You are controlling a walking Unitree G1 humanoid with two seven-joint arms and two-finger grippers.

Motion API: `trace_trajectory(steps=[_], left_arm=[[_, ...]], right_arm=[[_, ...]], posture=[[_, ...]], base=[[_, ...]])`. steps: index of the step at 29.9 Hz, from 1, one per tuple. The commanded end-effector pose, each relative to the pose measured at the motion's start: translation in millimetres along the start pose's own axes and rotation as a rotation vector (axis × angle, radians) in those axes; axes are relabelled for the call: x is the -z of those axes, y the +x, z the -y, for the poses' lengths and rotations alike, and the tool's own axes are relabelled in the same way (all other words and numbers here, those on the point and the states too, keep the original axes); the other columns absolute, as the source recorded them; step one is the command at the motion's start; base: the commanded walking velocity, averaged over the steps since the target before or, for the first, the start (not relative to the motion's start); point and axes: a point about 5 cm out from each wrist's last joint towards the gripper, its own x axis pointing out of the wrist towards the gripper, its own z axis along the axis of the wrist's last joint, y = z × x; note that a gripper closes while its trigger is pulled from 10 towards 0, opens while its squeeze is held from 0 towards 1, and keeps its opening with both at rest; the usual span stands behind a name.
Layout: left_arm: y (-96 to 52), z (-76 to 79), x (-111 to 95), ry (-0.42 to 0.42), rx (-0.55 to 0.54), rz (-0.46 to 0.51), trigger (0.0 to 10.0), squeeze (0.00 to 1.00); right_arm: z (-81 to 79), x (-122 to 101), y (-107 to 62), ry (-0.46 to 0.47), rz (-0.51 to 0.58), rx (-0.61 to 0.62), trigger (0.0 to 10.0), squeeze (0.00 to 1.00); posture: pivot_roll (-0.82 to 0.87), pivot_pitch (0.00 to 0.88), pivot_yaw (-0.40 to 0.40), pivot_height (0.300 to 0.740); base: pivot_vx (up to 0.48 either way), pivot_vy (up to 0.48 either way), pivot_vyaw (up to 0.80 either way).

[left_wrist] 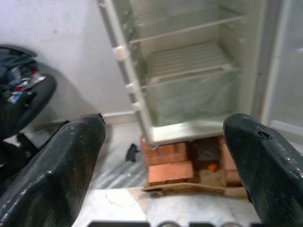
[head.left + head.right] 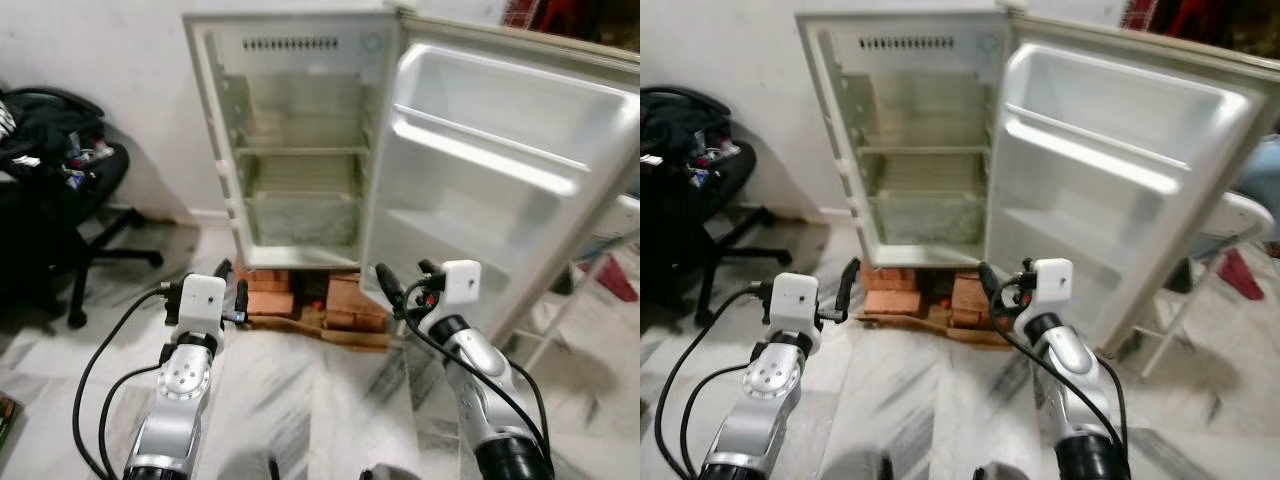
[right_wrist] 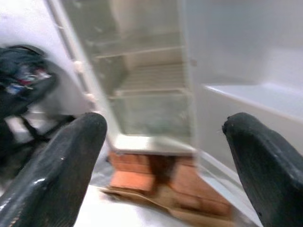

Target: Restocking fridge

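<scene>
Fridge [image 2: 300, 150]: far ahead, door [image 2: 490, 170] open right, shelves bare
Left gripper [image 2: 229, 285]: fingers apart, empty
Right gripper [image 2: 405, 280]: fingers apart, empty, nearer door

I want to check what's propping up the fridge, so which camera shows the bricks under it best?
The left wrist view: the bricks sit sharp and central beneath the open fridge. The right wrist view shows them blurred; both eye views show them small, between the grippers.
</scene>
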Motion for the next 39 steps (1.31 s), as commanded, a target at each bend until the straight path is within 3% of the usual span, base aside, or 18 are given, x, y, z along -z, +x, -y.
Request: trace_trajectory(steps=[1, 12, 39], left_arm=[[0.6, -2.3, -1, 0.009, 0.005, 0.006, 10.0, 0.0], [1.9, -3.0, -3, 0.004, 0.012, 0.012, 10.0, 0.0], [-0.1, -2.0, -1, -0.009, 0.001, -0.004, 10.0, 0.0]], right_arm=[[-2.0, -13, 4.8, -0.029, 0.059, 0.004, 10.0, 0.0], [6.4, -24, 8.3, -0.062, 0.117, 0.078, 10.0, 0.0], [-0.1, -26, 11.1, -0.059, 0.128, 0.041, 10.0, 0.0]], posture=[[-0.02, 0.0, 0.005, 0.74], [-0.02, 0.0, 0.004, 0.74], [-0.02, 0.0, -0.001, 0.74]], base=[[0.0, 0.0, 0.0], [0.0, 0.0, 0.0], [0.299, -0.283, 0.0]])
